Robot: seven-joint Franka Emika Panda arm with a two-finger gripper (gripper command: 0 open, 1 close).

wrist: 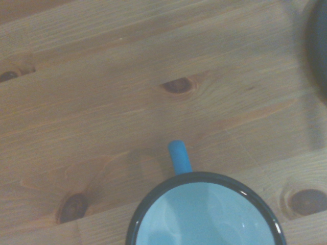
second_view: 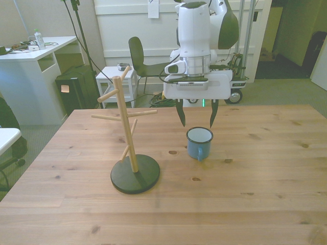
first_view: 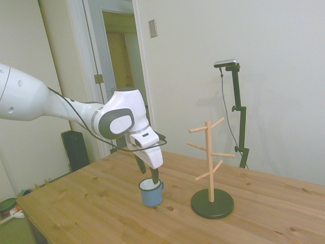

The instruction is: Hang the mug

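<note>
- The mug (second_view: 199,143) stands upright on the wooden desk (second_view: 255,184), light blue with a dark rim and a white inside.
- Its handle (wrist: 179,156) shows in the wrist view as a blue strip sticking out from the rim over the bare wood; in the front view the handle faces the camera.
- The claw (second_view: 196,120) hangs just above the mug with its two dark fingers (second_view: 181,113) spread apart, one toward the front view's left of the rim and the other toward the front view's right.
- The fingers grip nothing; in the side view the claw (first_view: 154,176) reaches down to the mug's rim (first_view: 151,185), and whether a fingertip dips inside cannot be told.
- A wooden peg stand (second_view: 131,135) on a dark round base (second_view: 135,173) stands on the desk to the front view's left of the mug, near it but apart.
- The stand is much taller than the mug, and its pegs (first_view: 203,128) slant upward from the post; none carries anything.
- In the wrist view a dark curved edge (wrist: 318,46) shows at the frame border, apart from the mug (wrist: 204,214).
</note>
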